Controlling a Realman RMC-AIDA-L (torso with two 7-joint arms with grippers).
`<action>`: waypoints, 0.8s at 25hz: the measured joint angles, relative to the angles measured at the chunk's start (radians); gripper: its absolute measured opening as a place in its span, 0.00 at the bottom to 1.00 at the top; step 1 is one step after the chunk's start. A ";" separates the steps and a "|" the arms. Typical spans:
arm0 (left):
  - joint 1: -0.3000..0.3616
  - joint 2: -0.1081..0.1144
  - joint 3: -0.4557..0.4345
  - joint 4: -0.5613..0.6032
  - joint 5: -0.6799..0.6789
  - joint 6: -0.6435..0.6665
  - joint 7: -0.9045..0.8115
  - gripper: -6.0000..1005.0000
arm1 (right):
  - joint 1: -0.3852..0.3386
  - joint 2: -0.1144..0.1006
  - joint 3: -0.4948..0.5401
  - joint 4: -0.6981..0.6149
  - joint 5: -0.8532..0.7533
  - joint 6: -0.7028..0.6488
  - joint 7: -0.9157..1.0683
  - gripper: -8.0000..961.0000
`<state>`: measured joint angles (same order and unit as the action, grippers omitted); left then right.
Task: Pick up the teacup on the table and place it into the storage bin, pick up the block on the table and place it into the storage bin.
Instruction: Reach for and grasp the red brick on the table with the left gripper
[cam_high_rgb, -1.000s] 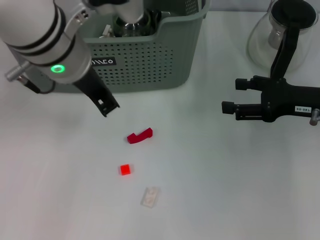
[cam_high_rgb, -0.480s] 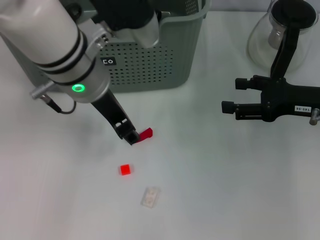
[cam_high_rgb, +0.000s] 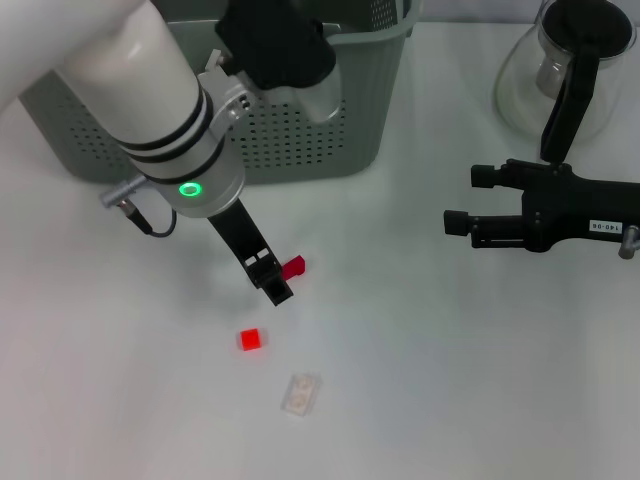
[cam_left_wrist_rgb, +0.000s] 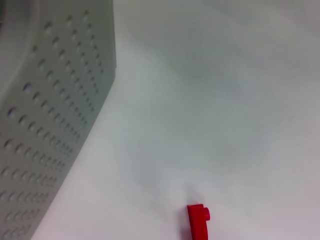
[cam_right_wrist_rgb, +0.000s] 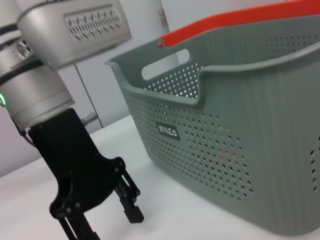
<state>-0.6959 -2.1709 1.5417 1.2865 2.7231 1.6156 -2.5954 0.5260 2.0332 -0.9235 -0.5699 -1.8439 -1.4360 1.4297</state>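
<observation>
Currently: storage bin (cam_high_rgb: 300, 130) behind my left arm | right gripper (cam_high_rgb: 458, 225) parked aside, fingers parted | left gripper (cam_high_rgb: 274, 283), fingers parted, hovering above the red block (cam_high_rgb: 293, 267) | risk: descending fingertip flicks it away.

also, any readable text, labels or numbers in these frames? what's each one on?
"140-00", roughly, upside down: white sticker on the right gripper's black body, head view; last digits unsure.
Small black label with white marks on the storage bin, right wrist view: looks like a brand, ends in "CO", first letters unsure.
Left gripper, red block, glass pot: no text visible.
</observation>
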 joint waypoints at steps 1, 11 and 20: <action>0.000 0.000 0.000 0.000 0.000 0.000 0.000 0.71 | 0.000 0.000 0.000 0.000 0.000 0.000 0.000 0.96; -0.045 -0.003 0.041 -0.149 0.048 -0.106 -0.029 0.71 | 0.000 -0.001 -0.001 0.002 -0.008 0.000 -0.001 0.96; -0.050 -0.006 0.088 -0.172 0.044 -0.145 -0.054 0.70 | 0.006 -0.001 0.003 0.002 -0.011 0.001 -0.002 0.96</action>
<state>-0.7456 -2.1765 1.6294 1.1143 2.7667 1.4703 -2.6494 0.5316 2.0324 -0.9207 -0.5675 -1.8547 -1.4355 1.4281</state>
